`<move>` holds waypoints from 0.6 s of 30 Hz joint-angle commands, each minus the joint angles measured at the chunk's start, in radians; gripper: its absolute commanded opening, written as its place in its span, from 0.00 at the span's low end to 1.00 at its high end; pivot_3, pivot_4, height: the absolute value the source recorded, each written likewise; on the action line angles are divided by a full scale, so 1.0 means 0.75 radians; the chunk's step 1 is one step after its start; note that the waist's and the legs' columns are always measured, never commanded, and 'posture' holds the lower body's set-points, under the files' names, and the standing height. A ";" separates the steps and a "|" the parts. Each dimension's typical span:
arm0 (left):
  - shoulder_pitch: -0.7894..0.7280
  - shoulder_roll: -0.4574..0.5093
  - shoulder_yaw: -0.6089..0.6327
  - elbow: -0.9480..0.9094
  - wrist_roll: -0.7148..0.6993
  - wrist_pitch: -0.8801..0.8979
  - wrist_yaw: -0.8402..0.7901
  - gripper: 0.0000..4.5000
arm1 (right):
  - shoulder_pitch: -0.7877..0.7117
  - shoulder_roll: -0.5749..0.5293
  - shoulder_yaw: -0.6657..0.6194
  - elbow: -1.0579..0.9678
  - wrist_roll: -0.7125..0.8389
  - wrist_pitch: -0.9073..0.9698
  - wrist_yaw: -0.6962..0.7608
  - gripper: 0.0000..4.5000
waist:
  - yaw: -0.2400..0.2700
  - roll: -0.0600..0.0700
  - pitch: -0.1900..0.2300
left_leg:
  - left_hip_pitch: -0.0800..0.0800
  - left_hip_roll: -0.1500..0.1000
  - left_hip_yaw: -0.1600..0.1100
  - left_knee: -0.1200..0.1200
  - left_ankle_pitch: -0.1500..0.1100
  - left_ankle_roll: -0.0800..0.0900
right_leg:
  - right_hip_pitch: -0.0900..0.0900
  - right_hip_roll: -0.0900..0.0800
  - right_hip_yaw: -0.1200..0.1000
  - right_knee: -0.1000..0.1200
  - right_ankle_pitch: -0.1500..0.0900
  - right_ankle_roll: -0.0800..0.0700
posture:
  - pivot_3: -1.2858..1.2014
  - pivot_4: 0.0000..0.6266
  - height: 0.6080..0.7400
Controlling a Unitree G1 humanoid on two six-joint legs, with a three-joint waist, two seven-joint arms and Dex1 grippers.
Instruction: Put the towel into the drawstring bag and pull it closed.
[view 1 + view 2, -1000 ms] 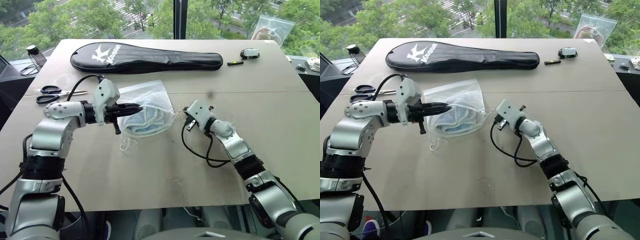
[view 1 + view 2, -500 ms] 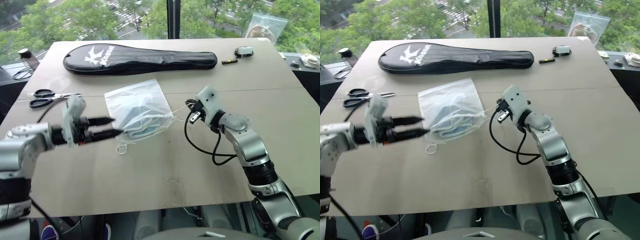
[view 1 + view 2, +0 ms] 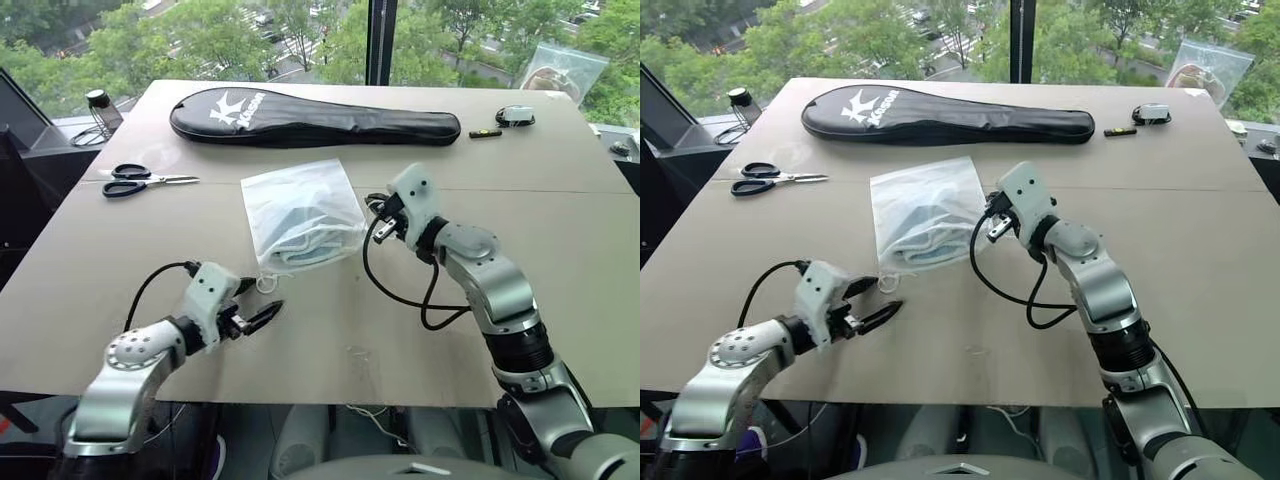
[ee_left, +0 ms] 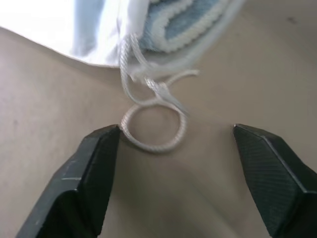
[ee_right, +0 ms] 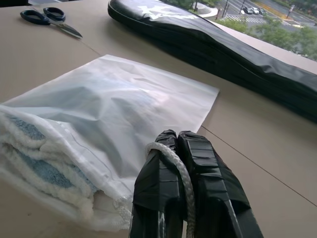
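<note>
The drawstring bag [image 3: 298,203] lies flat in the middle of the table, translucent white, its gathered mouth toward me. The light-blue towel [image 3: 308,250] is inside it, its folded edge showing at the mouth [image 4: 181,25]. My right gripper [image 3: 378,218] is at the bag's right corner, shut on a white cord [image 5: 174,161] that runs from the mouth. My left gripper [image 3: 262,302] is low over the table just in front of the bag, open. The other cord's loop [image 4: 153,130] lies on the table between its fingers [image 4: 94,163], and I see no contact.
A long black racket case [image 3: 310,118] lies across the far side. Scissors [image 3: 140,180] are at the far left, with a small bottle [image 3: 100,105] beyond them. A clear zip bag [image 3: 565,75] and small dark items [image 3: 515,115] sit at the far right.
My left gripper left the bag's mouth, opened, and dropped back toward me to the cord loop on the table. The right gripper stayed shut on its cord and rose a little. The camera shifted.
</note>
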 commanded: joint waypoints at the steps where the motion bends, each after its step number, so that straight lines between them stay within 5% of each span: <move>1: -0.001 -0.039 -0.074 0.106 0.108 -0.044 0.094 0.48 | -0.009 -0.011 -0.031 -0.089 0.022 0.007 -0.013 0.00 | -0.002 0.001 0.000 | 0.005 0.000 0.001 -0.001 0.000 0.000 | 0.004 0.000 0.001 0.000 0.000 0.000 | 0.52 0.24 1.00; 5: 0.004 -0.088 -0.081 0.171 0.171 -0.079 0.203 0.05 | -0.014 -0.014 -0.073 -0.122 0.045 0.013 -0.031 0.00 | -0.008 0.003 -0.002 | 0.011 0.001 0.002 -0.002 0.000 0.000 | 0.009 0.000 0.002 0.000 -0.001 0.001 | 0.52 0.24 1.00; 6: -0.002 -0.102 -0.073 0.190 0.186 -0.084 0.242 0.02 | -0.016 -0.013 -0.089 -0.133 0.056 0.010 -0.035 0.00 | -0.009 0.004 -0.003 | 0.012 0.001 0.002 -0.002 0.000 0.000 | 0.010 0.000 0.002 0.000 -0.002 0.002 | 0.52 0.24 1.00; 12: -0.107 -0.128 0.123 0.239 0.250 -0.253 0.511 0.02 | -0.097 0.001 -0.217 -0.205 0.153 -0.032 -0.059 0.00 | -0.043 0.005 -0.003 | 0.013 0.002 0.000 -0.002 0.000 0.000 | 0.011 0.002 0.002 0.000 -0.003 0.005 | 0.52 0.24 1.00; 18: -0.384 0.064 0.409 0.444 0.274 -0.531 0.673 0.02 | -0.326 -0.076 -0.370 -0.167 0.231 -0.026 -0.077 0.00 | -0.059 -0.006 0.003 | -0.001 0.005 -0.002 -0.002 0.000 0.000 | -0.003 0.006 0.000 0.002 0.003 0.003 | 0.52 0.24 1.00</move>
